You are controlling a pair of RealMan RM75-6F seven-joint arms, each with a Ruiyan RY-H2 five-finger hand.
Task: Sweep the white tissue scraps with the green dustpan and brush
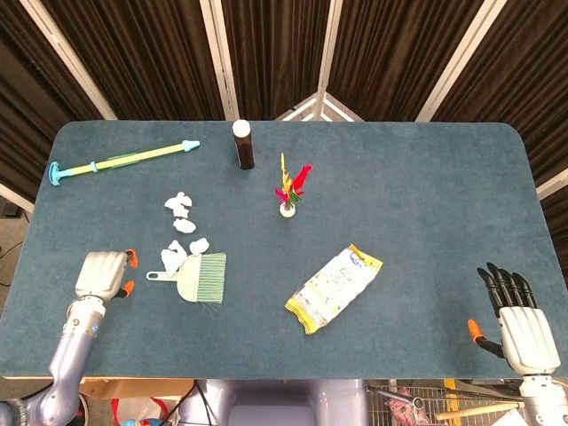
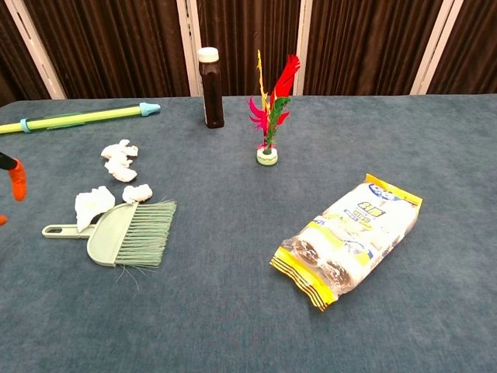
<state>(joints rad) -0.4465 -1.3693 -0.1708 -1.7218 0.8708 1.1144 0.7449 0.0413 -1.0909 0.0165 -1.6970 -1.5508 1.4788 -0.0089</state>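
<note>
The green dustpan [image 1: 188, 278] lies with its handle pointing left toward your left hand [image 1: 99, 275], brush [image 1: 209, 276] bristles pointing right. Only the head view shows your right hand [image 1: 517, 321], spread and empty; I cannot tell whether the left is open or closed.

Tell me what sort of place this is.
Probably a robot test or demo booth, not a home: a blue felt-covered table with unrelated props, dark curtains behind, and a robot hand at each near corner.
</note>
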